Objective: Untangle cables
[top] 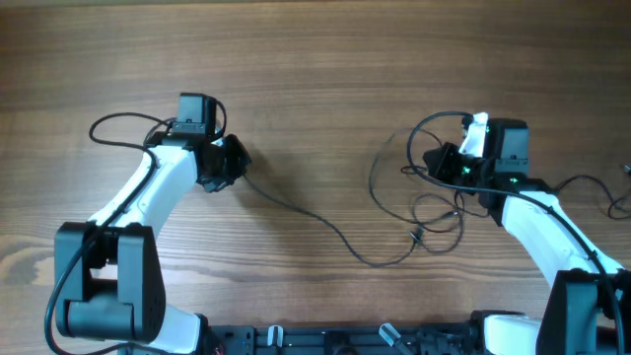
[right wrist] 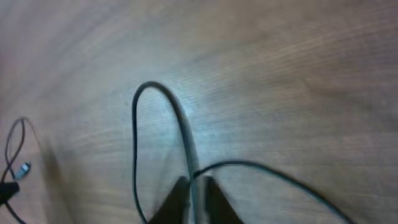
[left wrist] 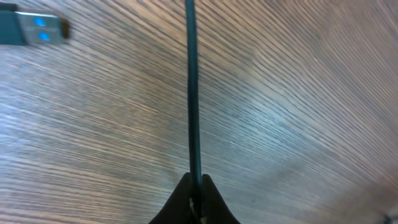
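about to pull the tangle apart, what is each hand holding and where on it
Left hand pinches a cable on a straight stretch, not at an end. Right hand has let go of the looped cable on one leg of its loop.

OVERHEAD: A wood-grain table (top: 315,59) carries a thin dark cable (top: 335,237) that snakes from left of centre toward the front edge, then curls back up to a small connector (top: 416,234). Just beside that connector, on the table's right half, a tangle of loops (top: 419,192) lies spread over the boards, strands crossing one another (how many separate cables make it up cannot be told). The left wrist view shows a USB plug (left wrist: 37,29) with a metal tip resting flat on the wood, well apart from a straight strand of cable.
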Controlling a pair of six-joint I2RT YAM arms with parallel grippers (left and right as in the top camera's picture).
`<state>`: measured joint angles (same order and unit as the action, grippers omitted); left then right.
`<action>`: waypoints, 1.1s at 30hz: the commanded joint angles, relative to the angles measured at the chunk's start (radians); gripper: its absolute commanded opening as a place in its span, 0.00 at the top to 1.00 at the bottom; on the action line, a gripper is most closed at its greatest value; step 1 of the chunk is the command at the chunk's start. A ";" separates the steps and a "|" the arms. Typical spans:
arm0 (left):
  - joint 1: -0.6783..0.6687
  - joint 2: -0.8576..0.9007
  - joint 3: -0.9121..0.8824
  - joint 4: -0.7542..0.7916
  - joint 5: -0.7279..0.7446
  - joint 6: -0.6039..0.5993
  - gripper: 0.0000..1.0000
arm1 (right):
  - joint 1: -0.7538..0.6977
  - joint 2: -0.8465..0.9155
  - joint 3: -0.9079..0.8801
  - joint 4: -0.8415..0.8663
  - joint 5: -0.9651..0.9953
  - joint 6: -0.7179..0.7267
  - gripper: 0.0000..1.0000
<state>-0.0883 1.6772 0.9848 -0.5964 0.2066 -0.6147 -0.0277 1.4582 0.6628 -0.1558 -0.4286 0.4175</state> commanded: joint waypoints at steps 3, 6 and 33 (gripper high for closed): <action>0.013 -0.012 0.003 0.014 -0.082 -0.088 0.93 | 0.002 0.008 0.010 -0.082 0.032 -0.026 0.00; 0.020 -0.012 0.003 0.006 -0.138 -0.105 0.93 | 0.001 0.008 0.010 -0.122 0.072 0.066 0.00; 0.100 -0.005 0.001 0.007 -0.494 -0.300 0.85 | -0.002 -0.369 0.031 -0.612 0.197 0.690 0.00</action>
<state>0.0078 1.6772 0.9848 -0.6125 -0.2188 -0.8066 -0.0288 1.0821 0.6819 -0.6815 -0.1944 1.0492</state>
